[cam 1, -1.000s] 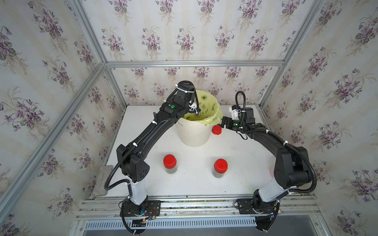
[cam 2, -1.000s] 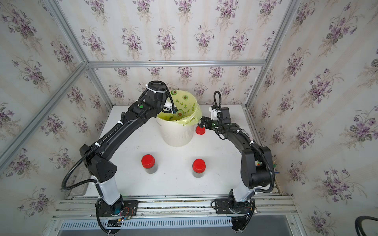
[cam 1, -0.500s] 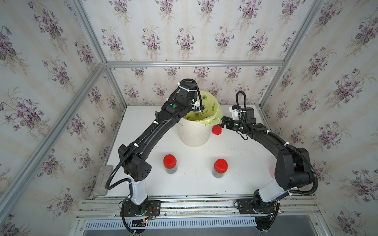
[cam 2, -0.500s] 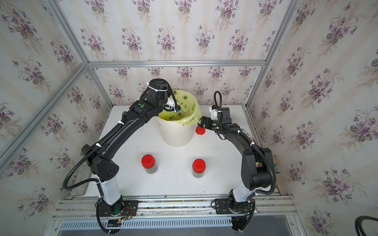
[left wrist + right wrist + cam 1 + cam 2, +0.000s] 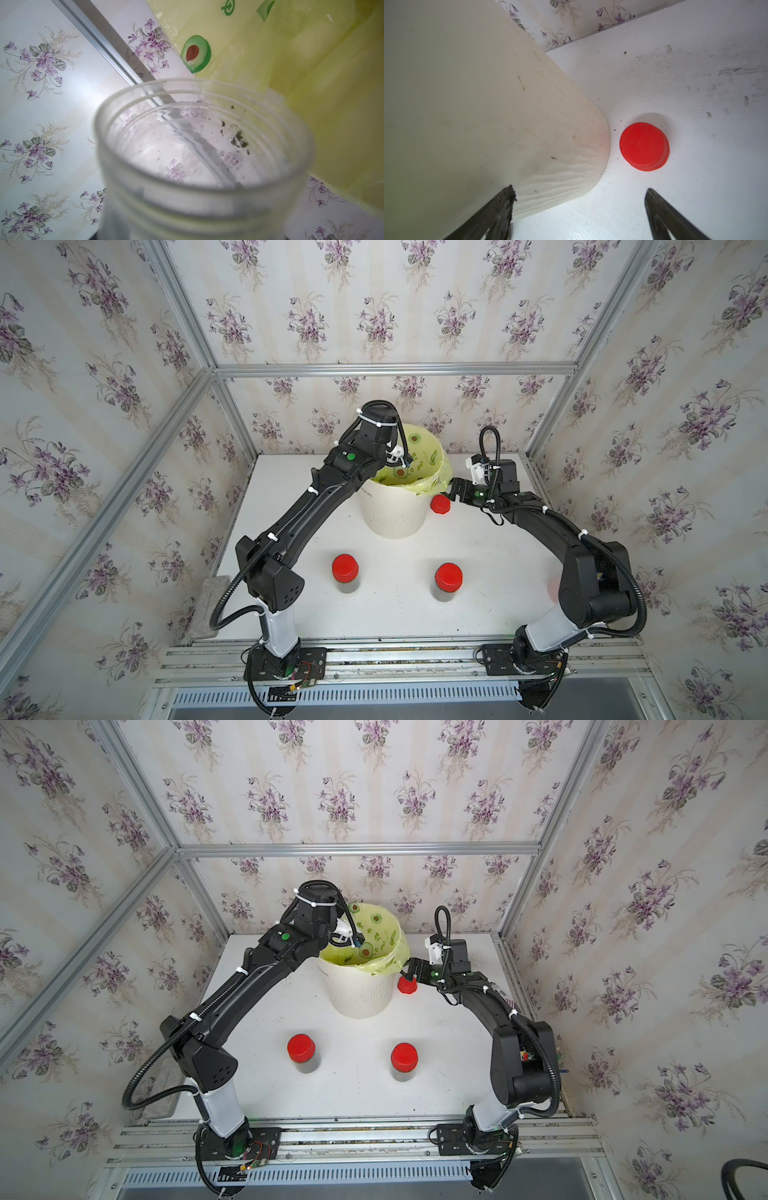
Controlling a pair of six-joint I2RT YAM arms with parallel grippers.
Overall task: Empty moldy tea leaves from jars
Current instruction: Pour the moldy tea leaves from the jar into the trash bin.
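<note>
At far edge of tabletop (image 5: 395, 616): white bin (image 5: 390, 516), red lid (image 5: 643, 145) just beside; right gripper (image 5: 579, 193) jaws spread above lid. Left gripper (image 5: 407, 463) jaws pinch open jar (image 5: 203, 158), hidden from above.

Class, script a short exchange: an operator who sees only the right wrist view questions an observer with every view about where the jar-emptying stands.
Operator: I see only a red lid lying beside the white bin. Where is its jar?
Observer: The left gripper holds the open jar over the bin's mouth.
Operator: What is left to do?
Observer: Two capped jars stand nearer the front of the table, their walls pale grey.
</note>
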